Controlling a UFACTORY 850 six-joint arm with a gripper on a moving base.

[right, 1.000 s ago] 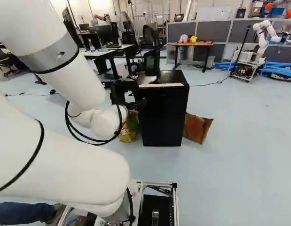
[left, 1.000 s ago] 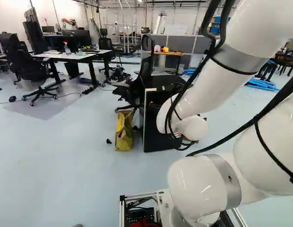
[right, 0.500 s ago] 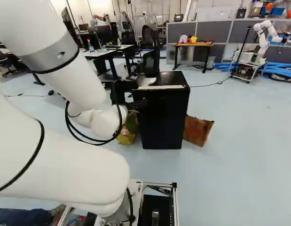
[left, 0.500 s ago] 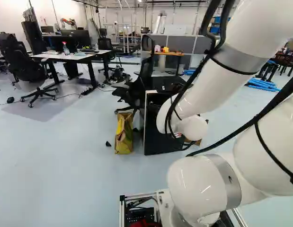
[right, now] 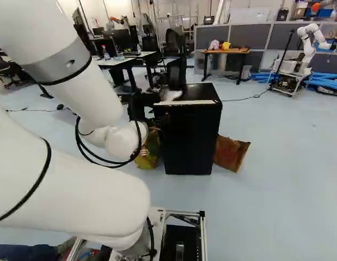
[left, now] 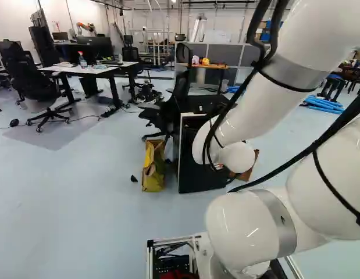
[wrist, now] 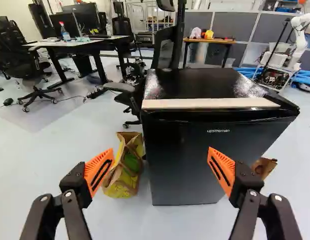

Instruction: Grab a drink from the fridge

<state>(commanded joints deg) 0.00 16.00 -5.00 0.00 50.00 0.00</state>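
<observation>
Pale blue floor (right: 277, 179) sweeping the right base view, white-topped black-legged table (right: 120, 60) at eleven o'clock, wooden-topped black-legged desk (right: 225, 51) at one!

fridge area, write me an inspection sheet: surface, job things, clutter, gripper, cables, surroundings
Surface: the fridge stands on a pale floor; its top is glossy black, with a pale strip along the front edge.
Job's things: fridge door shut; drink inside, nothing seen.
Clutter: yellow-green bag at one side of the fridge, brown bag at the other.
Gripper: open, nothing between the fingers.
Cables: black cables strapped along the arm; a thin floor cable beyond the fridge.
Surroundings: office chair behind the fridge; desk, another robot farther off.
</observation>
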